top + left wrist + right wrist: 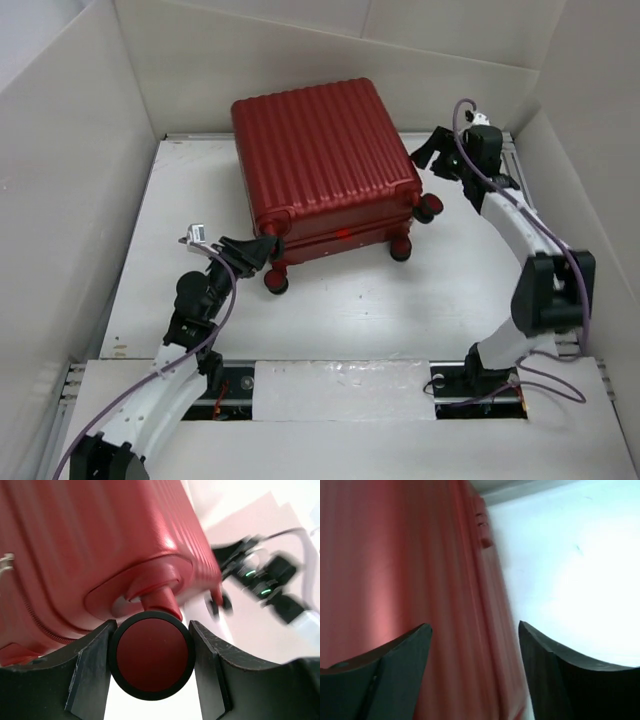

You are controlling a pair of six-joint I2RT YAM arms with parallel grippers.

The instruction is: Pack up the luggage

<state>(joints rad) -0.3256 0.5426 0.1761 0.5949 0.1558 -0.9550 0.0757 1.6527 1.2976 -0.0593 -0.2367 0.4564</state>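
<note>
Suitcase (320, 160) lies flat and closed on the table (400, 310), upper centre of the overhead frame, with its wheels facing the near edge. The left gripper (258, 250) is clenched on the near-left wheel (151, 654). In the left wrist view the wheel fills the gap between both fingers (92, 675) and touches each. The right gripper (432, 158) sits at upper right of the overhead frame, just beside the suitcase's near right corner. Its fingers (395, 675) are spread with nothing clamped, though that view is blurred, so light contact with the shell cannot be ruled out.

Handling, by judgement: the ribbed hard shell is stiff and glossy, so probably slick under the pads, and far too broad for either gripper to span. The case looks bulky, so it will likely slide or pivot rather than lift. The wheel gives a firm purchase but may swivel on its stem. For opening, the zipper seam (30, 615) along the side and the shell's edge look the better holds. No handle shows.

Writing: none readable. A small raised red fitting (482, 527), upper middle of the right wrist view, could be a badge or a latch. The white tag (197, 233) on the left wrist is too small to read.
</note>
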